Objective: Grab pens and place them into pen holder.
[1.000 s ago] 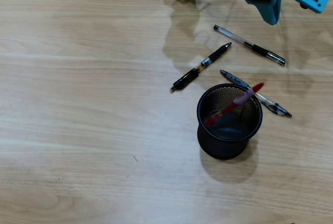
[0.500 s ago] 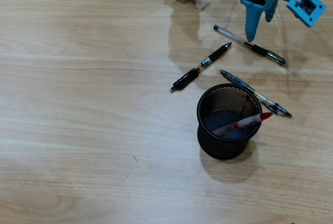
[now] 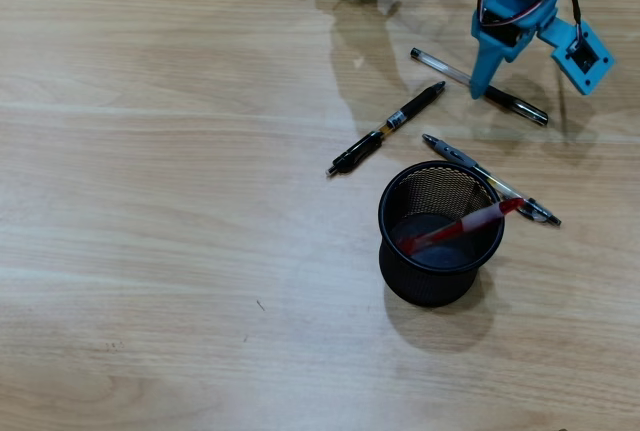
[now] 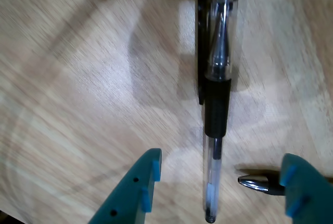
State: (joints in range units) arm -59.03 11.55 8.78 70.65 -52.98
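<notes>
The tool [image 3: 484, 86] has dropped over the clear pen [image 3: 478, 86]; the red pen [image 3: 455, 227] shifted.

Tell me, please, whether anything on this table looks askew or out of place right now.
Only the red pen looks odd: it lies steeply slanted across the mesh cup, its tip poking over the rim on the overhead view's right, not upright inside. Three other pens remain flat on the table.

You are looking at an office-style desk: a pale wood-grain tabletop [image 3: 150, 201], a black mesh pen holder [image 3: 440, 236], ballpoint pens [image 3: 385, 129] scattered about, and nothing domestic.
</notes>
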